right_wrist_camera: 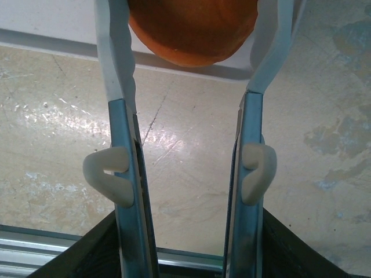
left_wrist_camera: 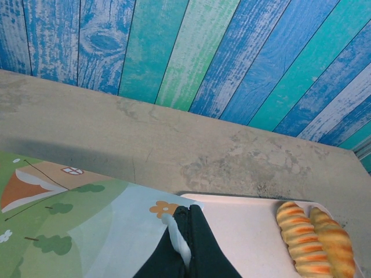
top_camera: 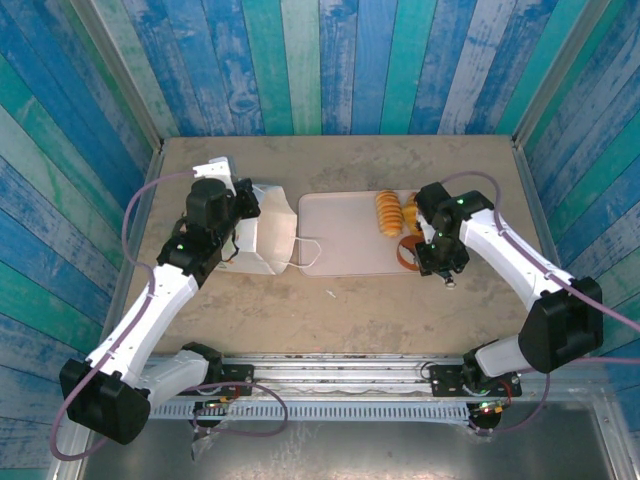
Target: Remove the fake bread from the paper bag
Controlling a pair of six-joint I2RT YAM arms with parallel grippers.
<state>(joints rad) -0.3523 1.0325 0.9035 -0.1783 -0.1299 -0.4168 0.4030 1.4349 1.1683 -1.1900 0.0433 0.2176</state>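
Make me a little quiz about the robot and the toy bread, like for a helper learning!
1. True or false: two breads lie on the pink tray.
2. Which gripper pinches the paper bag? A left, B right.
3. Fill in: the right gripper holds a round orange ____.
Key: 1 true; 2 A, the left gripper; 3 bun.

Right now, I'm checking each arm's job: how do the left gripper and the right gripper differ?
The left gripper is pinched tightly shut on the paper bag; the right gripper has its fingers wide apart, closed on an orange bun. The left gripper works beside the left end of the tray, the right gripper at its right edge. Both are holding something, the left high over the table, the right low.
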